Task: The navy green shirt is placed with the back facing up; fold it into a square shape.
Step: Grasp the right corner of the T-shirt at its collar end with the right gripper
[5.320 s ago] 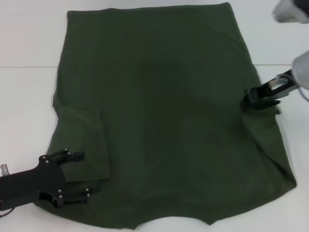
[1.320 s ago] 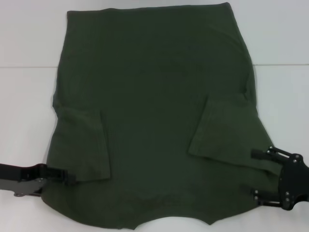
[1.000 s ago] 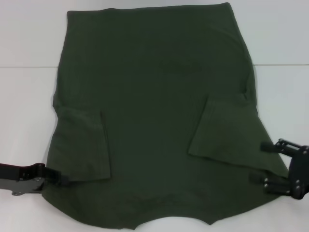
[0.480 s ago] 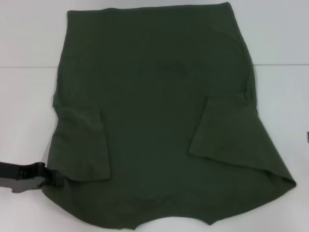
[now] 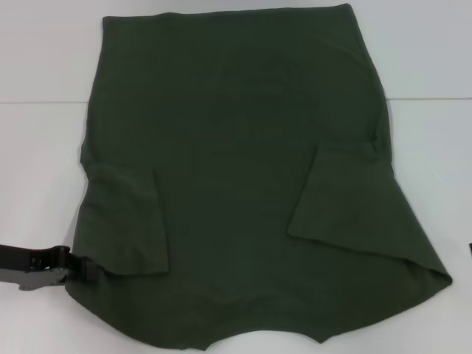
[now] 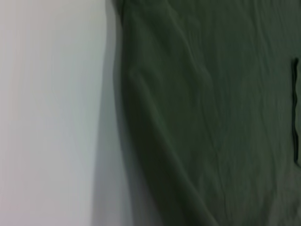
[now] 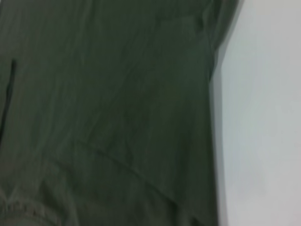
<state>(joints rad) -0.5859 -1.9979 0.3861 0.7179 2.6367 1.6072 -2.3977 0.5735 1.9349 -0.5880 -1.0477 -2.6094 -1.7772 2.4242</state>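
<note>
The navy green shirt [image 5: 236,147] lies flat on the white table, plain back up, collar end nearest me. Its left sleeve [image 5: 129,221] and right sleeve [image 5: 343,199] are both folded inward onto the back. My left gripper [image 5: 85,269] sits low at the shirt's near left edge, seen edge-on, its tip touching the cloth. Of my right gripper only a dark sliver [image 5: 470,251] shows at the right border, clear of the shirt. The left wrist view shows shirt cloth [image 6: 211,117] beside bare table. The right wrist view shows shirt cloth [image 7: 108,117] with a fold line.
The white table [image 5: 44,162] runs along both sides of the shirt, with a seam line [image 5: 428,99] across it at the back. The shirt's hem reaches the far edge of the view.
The right gripper folded the right sleeve inward, then drew back off the right border. The left gripper slid leftward to the shirt's edge. The shirt itself stays put over the last second.
</note>
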